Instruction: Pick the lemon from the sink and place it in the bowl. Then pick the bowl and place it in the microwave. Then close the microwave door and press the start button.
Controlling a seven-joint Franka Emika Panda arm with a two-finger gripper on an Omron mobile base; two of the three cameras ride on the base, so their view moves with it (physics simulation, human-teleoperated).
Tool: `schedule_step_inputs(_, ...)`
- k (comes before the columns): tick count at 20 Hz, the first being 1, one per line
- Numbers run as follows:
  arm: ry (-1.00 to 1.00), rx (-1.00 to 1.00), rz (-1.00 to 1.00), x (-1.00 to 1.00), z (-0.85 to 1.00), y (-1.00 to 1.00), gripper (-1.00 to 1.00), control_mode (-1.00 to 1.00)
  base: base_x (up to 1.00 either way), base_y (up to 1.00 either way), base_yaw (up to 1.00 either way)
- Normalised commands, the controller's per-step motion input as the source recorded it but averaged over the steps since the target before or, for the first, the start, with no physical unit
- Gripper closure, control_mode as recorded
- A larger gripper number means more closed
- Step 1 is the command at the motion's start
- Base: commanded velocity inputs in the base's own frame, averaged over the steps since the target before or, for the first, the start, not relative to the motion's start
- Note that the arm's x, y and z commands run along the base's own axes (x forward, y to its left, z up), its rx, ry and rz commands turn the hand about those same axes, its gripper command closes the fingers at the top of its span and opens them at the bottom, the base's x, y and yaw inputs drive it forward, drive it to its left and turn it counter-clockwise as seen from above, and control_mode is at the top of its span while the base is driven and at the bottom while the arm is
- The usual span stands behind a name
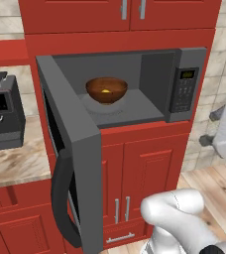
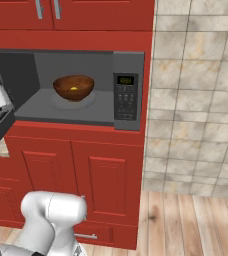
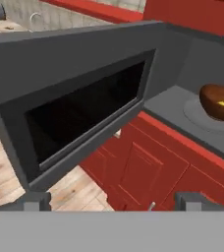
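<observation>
The grey microwave [image 1: 184, 89] stands open in the red cabinet wall. The dark reddish-brown bowl [image 1: 106, 90] sits on its floor with the yellow lemon [image 1: 105, 91] inside. From the right side the bowl [image 2: 73, 87] and lemon [image 2: 74, 89] show left of the keypad panel [image 2: 126, 95]. The microwave door [image 1: 75, 149] swings out to the left, its black bar handle [image 1: 60, 198] facing the room. My gripper [image 3: 114, 204] is open and holds nothing. It faces the door's inner window [image 3: 84, 113], with the bowl [image 3: 222, 103] far right. The sink basin is out of view.
A black countertop appliance [image 1: 1, 114] stands on the pale counter [image 1: 16, 163] left of the open door. Red cabinet doors [image 2: 106, 180] run below the microwave. A tiled wall [image 2: 201, 100] and wooden floor [image 2: 186, 225] lie to the right.
</observation>
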Motion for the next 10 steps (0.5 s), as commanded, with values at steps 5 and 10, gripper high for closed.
schedule_step_inputs(5, -0.40, -0.40, 0.23, -0.75, 0.20, 0.02, -1.00, -1.00, 0.00, 0.00, 0.00)
schedule_step_inputs(10, -0.44, -0.45, 0.12, -0.57, -0.09, 0.52, -1.00, -1.00, 0.00, 0.00, 0.00)
